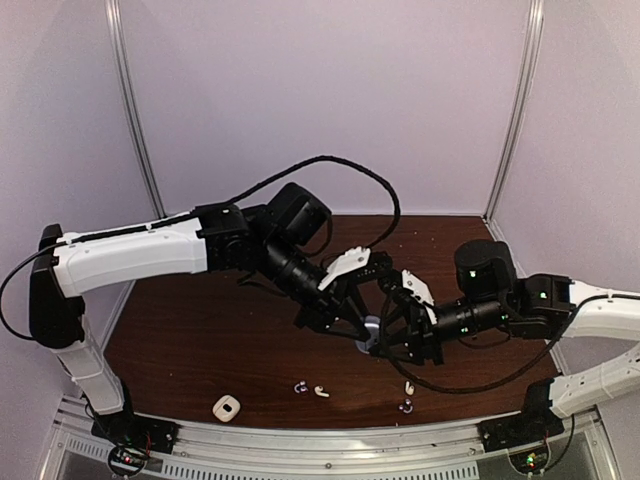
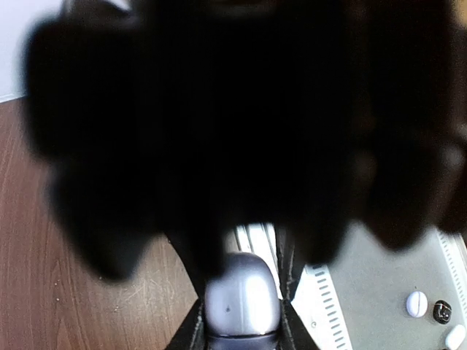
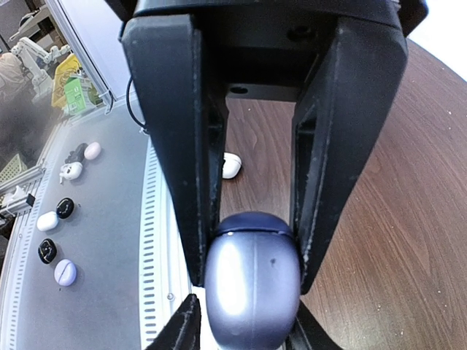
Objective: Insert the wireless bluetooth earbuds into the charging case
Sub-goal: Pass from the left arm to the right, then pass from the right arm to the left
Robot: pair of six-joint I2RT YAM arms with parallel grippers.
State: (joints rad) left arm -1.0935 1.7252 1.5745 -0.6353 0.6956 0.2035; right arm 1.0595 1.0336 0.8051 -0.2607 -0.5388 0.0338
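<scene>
At the middle of the dark brown wooden surface (image 1: 200, 340), the left hand (image 1: 352, 322) and right hand (image 1: 392, 338) both clamp the glossy lavender egg-shaped charging case (image 1: 370, 328), its lid shut. Toward six o'clock, apart from it, lie a dark purple earbud (image 1: 300, 386) beside a white stemmed earbud (image 1: 321, 391), and a second white earbud (image 1: 409, 386) near a second purple earbud (image 1: 406, 405). At seven o'clock sits a small white rounded case (image 1: 227, 407), contents unclear.

Robotics laboratory test cell — white panel walls (image 1: 330, 100) and aluminium posts (image 1: 135, 110) enclosed a wood-grain table (image 1: 200, 340); the left arm (image 1: 130, 255) and right arm (image 1: 600, 315) stood bolted to a metal rail (image 1: 330, 440).
</scene>
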